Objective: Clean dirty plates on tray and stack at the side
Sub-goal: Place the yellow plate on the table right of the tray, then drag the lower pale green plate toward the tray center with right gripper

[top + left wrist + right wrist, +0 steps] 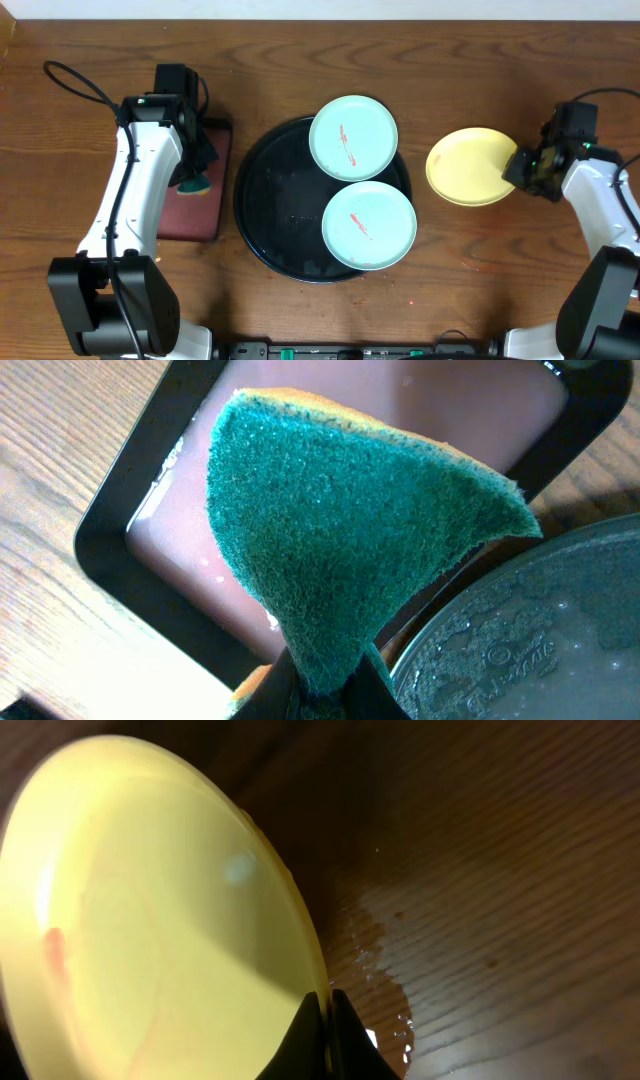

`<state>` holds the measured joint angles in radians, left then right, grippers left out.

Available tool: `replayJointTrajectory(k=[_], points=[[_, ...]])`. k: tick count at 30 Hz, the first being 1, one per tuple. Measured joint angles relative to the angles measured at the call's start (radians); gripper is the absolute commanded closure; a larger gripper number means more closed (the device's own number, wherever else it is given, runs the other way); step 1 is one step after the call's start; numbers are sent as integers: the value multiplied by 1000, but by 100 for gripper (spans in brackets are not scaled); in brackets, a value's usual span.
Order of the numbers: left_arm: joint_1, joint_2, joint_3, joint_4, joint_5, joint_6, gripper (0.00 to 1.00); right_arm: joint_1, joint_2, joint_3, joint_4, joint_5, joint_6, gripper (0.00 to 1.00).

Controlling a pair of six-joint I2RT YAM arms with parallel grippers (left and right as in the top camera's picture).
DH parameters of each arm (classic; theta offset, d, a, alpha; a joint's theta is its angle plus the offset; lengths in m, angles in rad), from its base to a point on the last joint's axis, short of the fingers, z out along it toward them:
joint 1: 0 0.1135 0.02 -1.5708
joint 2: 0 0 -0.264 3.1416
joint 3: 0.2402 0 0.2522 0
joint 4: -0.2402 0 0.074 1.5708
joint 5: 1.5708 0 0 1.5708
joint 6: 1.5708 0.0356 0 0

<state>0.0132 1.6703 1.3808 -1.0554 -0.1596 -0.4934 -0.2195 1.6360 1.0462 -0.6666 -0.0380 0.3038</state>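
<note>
Right tool (325, 1012): clenched on the rim of the pale yellow round plate (150, 920), which spreads out from the fingertips, face up; being round, it has no long axis.
Left tool (322, 685): grasping a green scouring sponge (340, 530), which stands up above the rectangular black-rimmed tray (110, 530).
Between the tools: a mint round plate (353, 137) and a second mint round plate (368, 226) lie on the large round black tray (265, 200), red smears up.

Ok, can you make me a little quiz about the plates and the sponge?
1. How many teal plates lie on the round black tray?
2. True or false: the left end effector grips a green sponge.
3. The right end effector pinches the rim of which one? A: a teal plate. B: the yellow plate.
Key: 1. two; 2. true; 3. B.
</note>
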Motion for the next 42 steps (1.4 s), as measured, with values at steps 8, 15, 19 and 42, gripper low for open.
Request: replayJointTrajectory(k=[8, 15, 19, 42], points=[[0, 0, 0, 16, 0, 0, 93, 0, 0, -29, 27, -13, 3, 58], [0, 0, 0, 19, 0, 0, 93, 3, 0, 29, -102, -84, -30, 55], [0, 0, 0, 25, 0, 0, 93, 37, -1, 150, -194, -152, -82, 53], [0, 0, 0, 31, 0, 0, 92, 479, 26, -1, -146, -236, -129, 61]])
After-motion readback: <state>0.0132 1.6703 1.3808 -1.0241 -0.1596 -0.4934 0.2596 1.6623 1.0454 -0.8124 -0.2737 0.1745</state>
